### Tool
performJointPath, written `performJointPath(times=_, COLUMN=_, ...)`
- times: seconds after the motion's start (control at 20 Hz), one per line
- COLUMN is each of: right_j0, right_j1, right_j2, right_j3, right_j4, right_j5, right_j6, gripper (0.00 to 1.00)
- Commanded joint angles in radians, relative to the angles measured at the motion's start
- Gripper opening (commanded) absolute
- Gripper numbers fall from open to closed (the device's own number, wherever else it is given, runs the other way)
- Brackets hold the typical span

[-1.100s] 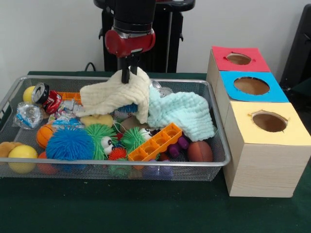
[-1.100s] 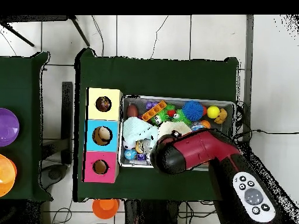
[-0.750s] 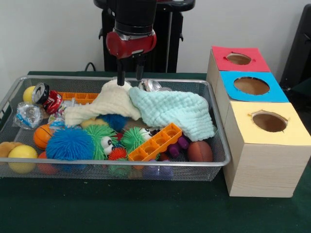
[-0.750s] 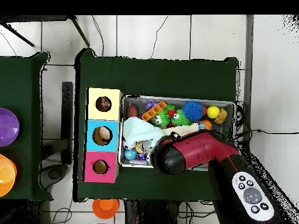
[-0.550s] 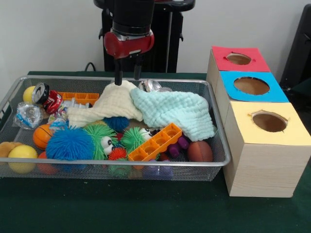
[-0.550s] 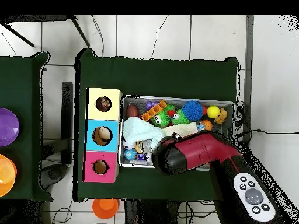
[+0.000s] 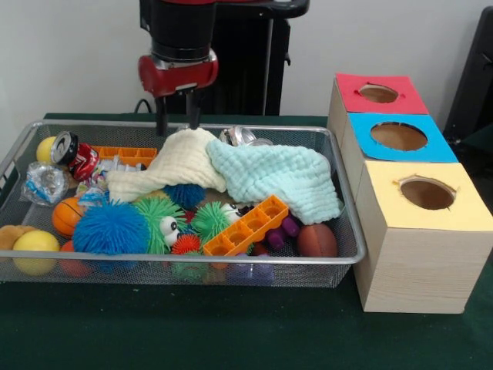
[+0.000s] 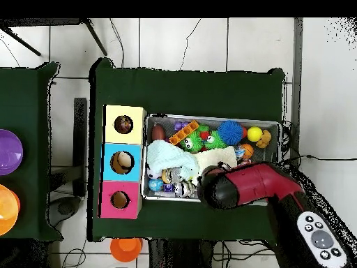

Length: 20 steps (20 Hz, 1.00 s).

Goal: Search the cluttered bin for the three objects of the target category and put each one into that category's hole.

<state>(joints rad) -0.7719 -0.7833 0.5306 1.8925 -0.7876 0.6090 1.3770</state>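
Hovering above the bin (image 7: 339,258), the gripper (image 7: 178,123) is empty.
Its fingers spread over a cream cloth (image 7: 176,163).

The gripper (image 7: 178,116) is hanging with its two fingers apart over the far side of the bin (image 7: 231,262), just above a cream cloth (image 7: 173,166). A mint cloth (image 7: 281,177) is lying beside it. An orange block tray (image 7: 246,226) is leaning among spiky balls (image 7: 112,229). Three boxes (image 7: 420,247) are standing beside the bin.
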Motion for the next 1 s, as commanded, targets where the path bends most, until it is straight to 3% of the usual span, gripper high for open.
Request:
performJointPath(times=0.05, right_j0=-0.110, right_j1=0.062, right_j2=0.023, right_j3=-0.090, right_j4=-0.040, right_j5=0.097, right_j6=-0.240, gripper=1.00)
performJointPath(times=0.45, right_j0=-0.230, right_j1=0.123, right_j2=0.078, right_j3=-0.132, right_j4=-0.082, right_j5=0.094, right_j6=-0.361, gripper=1.00)
performJointPath(times=0.65, right_j0=-0.252, right_j1=0.173, right_j2=0.091, right_j3=-0.169, right_j4=-0.103, right_j5=0.090, right_j6=-0.370, gripper=1.00)
performJointPath(times=1.0, right_j0=-0.319, right_j1=0.193, right_j2=0.142, right_j3=-0.162, right_j4=-0.115, right_j5=0.046, right_j6=-0.380, gripper=1.00)
